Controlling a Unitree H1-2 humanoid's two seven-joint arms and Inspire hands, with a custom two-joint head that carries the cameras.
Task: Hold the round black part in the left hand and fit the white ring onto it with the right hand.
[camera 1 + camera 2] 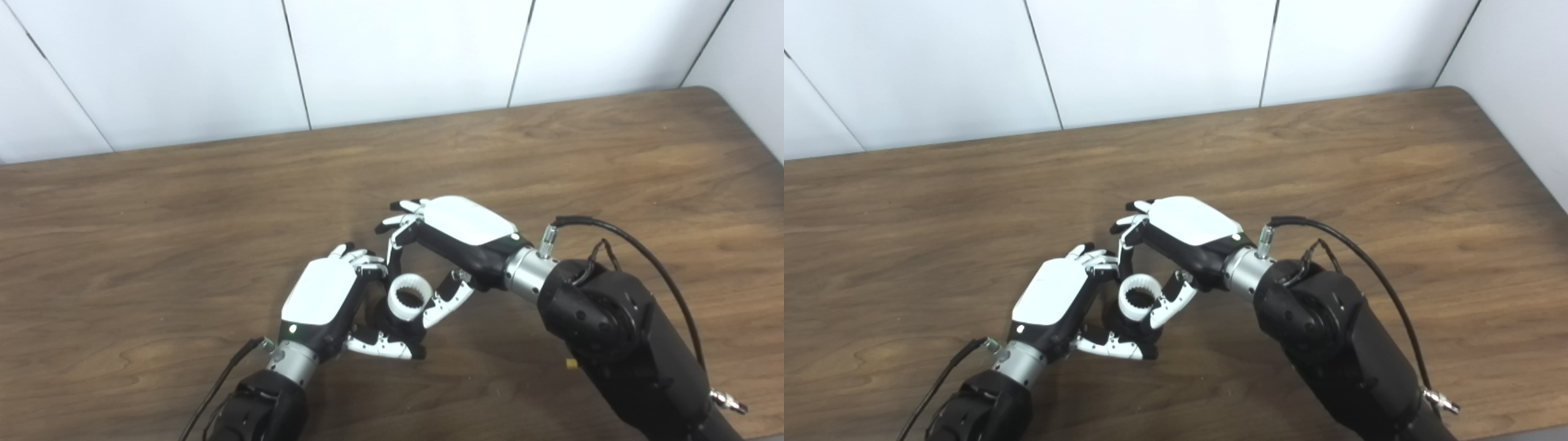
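The white ring (pixel 408 298), toothed inside, sits on top of the round black part (pixel 392 324), which is mostly hidden beneath it. My left hand (pixel 324 300) wraps the black part from the left, thumb under and in front of it. My right hand (pixel 450 236) reaches in from the right, its thumb and a finger pinched on the ring's sides. In the right eye view the ring (pixel 1139 299) shows between the left hand (pixel 1056 300) and the right hand (pixel 1182 233), just above the wooden table (pixel 184 233).
Bare brown wood surrounds the hands on all sides. A white panelled wall (pixel 392 61) runs along the table's far edge. The table's right corner (pixel 723 98) is rounded. Black cables trail from both forearms.
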